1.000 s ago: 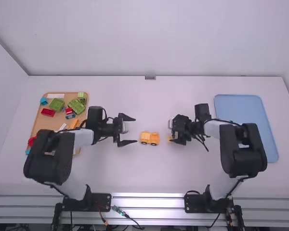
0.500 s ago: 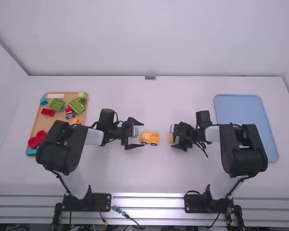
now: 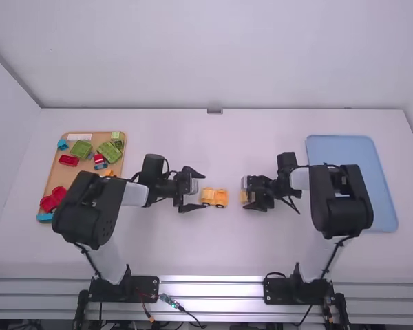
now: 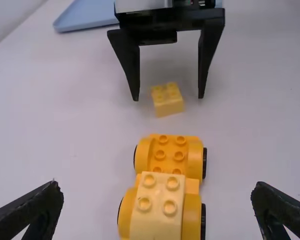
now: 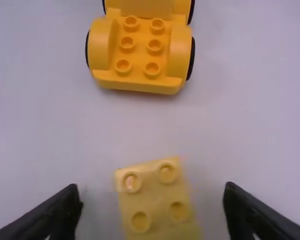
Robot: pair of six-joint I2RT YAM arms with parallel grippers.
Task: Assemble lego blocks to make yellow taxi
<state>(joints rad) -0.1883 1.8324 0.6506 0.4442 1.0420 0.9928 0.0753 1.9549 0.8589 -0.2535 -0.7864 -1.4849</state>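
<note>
My left gripper is at the left end of the yellow car base, fingers apart. In the left wrist view the open left gripper has the car base between and beyond its fingers, a pale yellow block fixed on its nearer part. My right gripper stands at the loose pale yellow brick. In the right wrist view the right gripper is open around that brick, not touching it; the car base lies farther off, its studs bare at the near end.
On the left, partly under the left arm, a tan tray holds green blocks, a red brick and other pieces. A blue tray lies on the right, beside and partly behind the right arm.
My left gripper has moved right, up to the car base. The right gripper has shifted slightly around the loose brick. The car base has stayed in place.
</note>
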